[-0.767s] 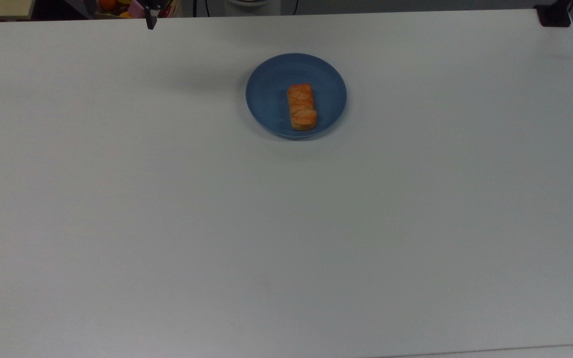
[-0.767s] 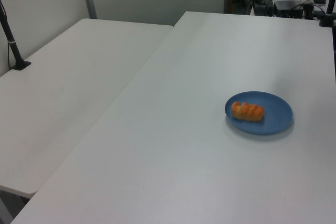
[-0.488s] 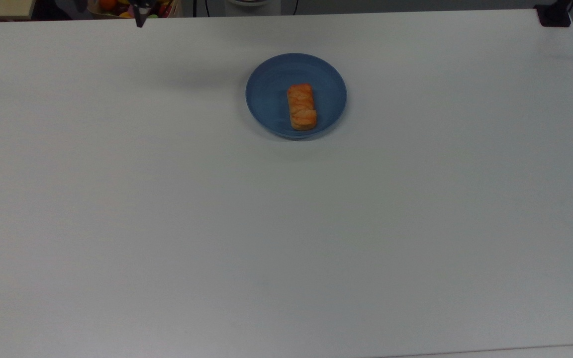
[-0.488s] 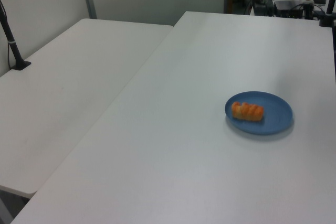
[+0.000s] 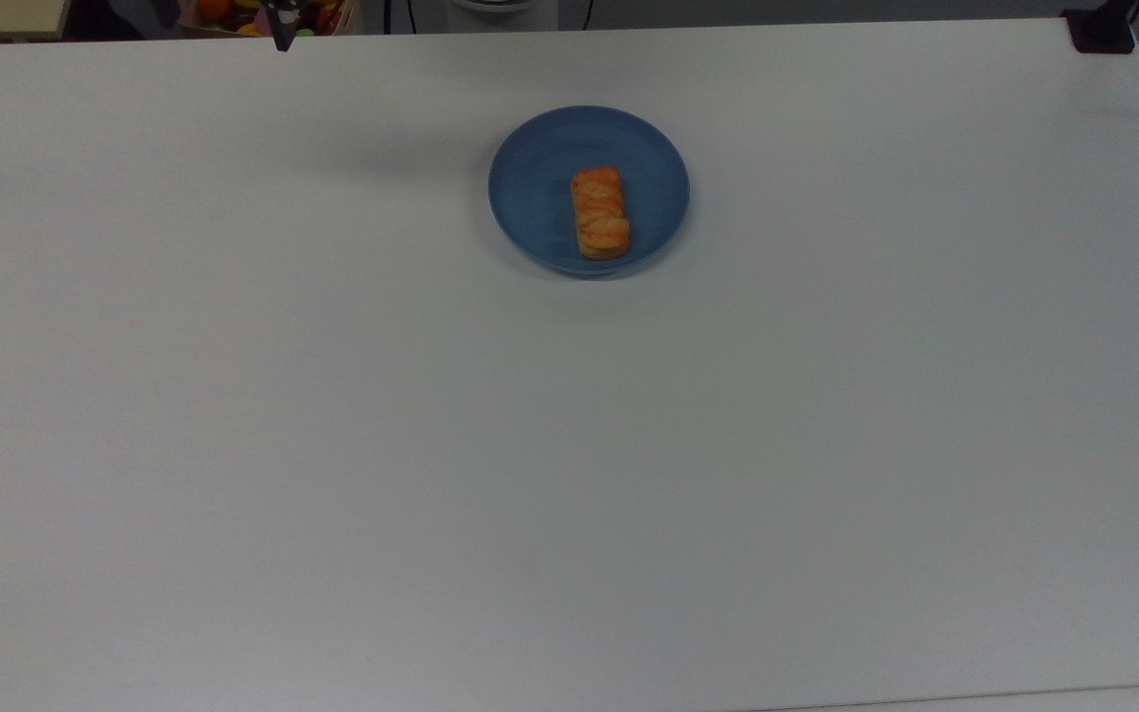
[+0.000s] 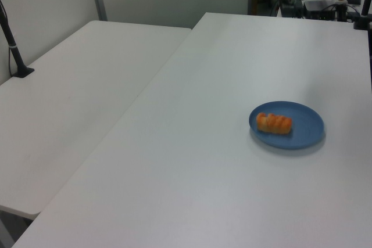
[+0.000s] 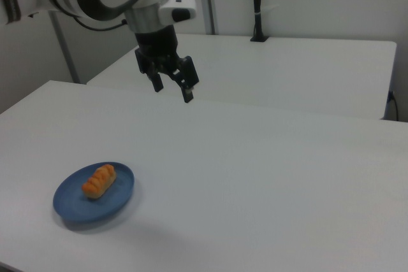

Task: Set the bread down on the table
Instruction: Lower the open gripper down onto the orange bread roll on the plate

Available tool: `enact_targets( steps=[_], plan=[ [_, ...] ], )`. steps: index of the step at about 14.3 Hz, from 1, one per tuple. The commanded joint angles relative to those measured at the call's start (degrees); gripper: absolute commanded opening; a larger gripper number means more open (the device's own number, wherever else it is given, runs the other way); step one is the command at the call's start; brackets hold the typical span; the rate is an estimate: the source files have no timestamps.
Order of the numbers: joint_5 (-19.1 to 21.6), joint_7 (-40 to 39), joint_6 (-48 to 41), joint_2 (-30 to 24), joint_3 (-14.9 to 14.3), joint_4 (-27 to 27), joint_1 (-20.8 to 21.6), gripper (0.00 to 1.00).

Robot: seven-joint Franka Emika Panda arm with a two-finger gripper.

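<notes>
Small orange-gold bread loaf (image 7: pixel 99 181) lying on round blue plate (image 7: pixel 69 203), big white worktop (image 7: pixel 268 176) under it, black claw (image 7: pixel 172 87) up high, fingers apart, holding nothing

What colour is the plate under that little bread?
Blue, clearest in the top view: the plate under the orange-golden bread.

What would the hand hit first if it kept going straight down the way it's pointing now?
Probably bare table. The hand hangs open, fingers pointing down and slightly tilted, well away from the blue plate and the bread. Depth is uncertain, but nothing stands beneath it.
</notes>
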Motion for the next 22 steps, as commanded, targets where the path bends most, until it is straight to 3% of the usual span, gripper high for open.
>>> enact_targets(
  steps=[1,3,7,10,13,17,22],
  plan=[
    [3.06,-0.6,-2.15,-2.22,2.25,-0.36,2.55,1.0],
    [6.04,-0.42,-3.12,-2.14,2.16,-1.41,6.85,1.0],
    [6.24,5.01,-2.33,-0.65,3.55,-4.13,13.19,1.0],
    [5.45,6.16,-1.02,3.48,9.0,-7.99,13.55,1.0],
    [5.27,10.56,9.07,7.17,12.78,-13.97,13.98,1.0],
    [4.39,11.35,16.12,10.6,13.5,-17.93,14.43,1.0],
    [2.99,13.02,18.85,13.59,14.99,-19.79,14.43,0.9]
  ],
)
